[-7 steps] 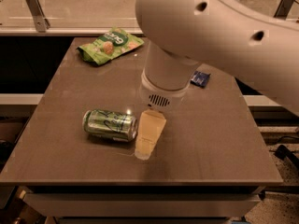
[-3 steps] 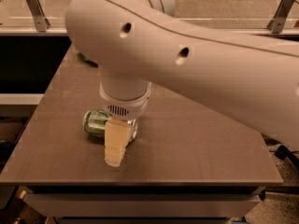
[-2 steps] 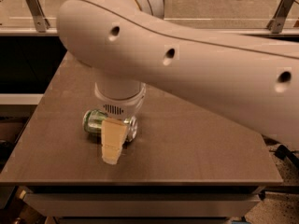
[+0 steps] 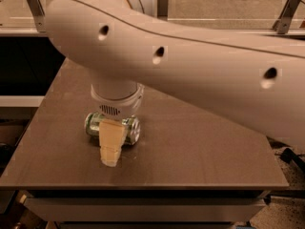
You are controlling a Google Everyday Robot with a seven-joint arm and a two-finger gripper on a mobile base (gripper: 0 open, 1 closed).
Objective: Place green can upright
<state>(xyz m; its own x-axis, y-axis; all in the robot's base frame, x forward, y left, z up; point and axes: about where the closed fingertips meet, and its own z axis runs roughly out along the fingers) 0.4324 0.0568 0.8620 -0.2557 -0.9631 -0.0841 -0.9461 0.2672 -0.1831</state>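
The green can [image 4: 92,123] lies on its side on the brown table [image 4: 200,147], near the front left. Only its two ends show, its silver right end [image 4: 133,129] facing right. My gripper [image 4: 112,140] hangs straight down from the white wrist [image 4: 116,101] and sits over the can's middle, its pale tan front part covering the can's body and hovering above the tabletop. The big white arm [image 4: 190,61] crosses the whole upper view.
The table's front edge [image 4: 143,185] runs just below the gripper, and its left edge [image 4: 33,128] is near the can. A metal rail with brackets [image 4: 33,4] stands behind the table. The arm hides the table's back part.
The arm has swung left from beside the can's right end to directly over it. The gripper now covers the can's middle. The can has stayed lying in place.
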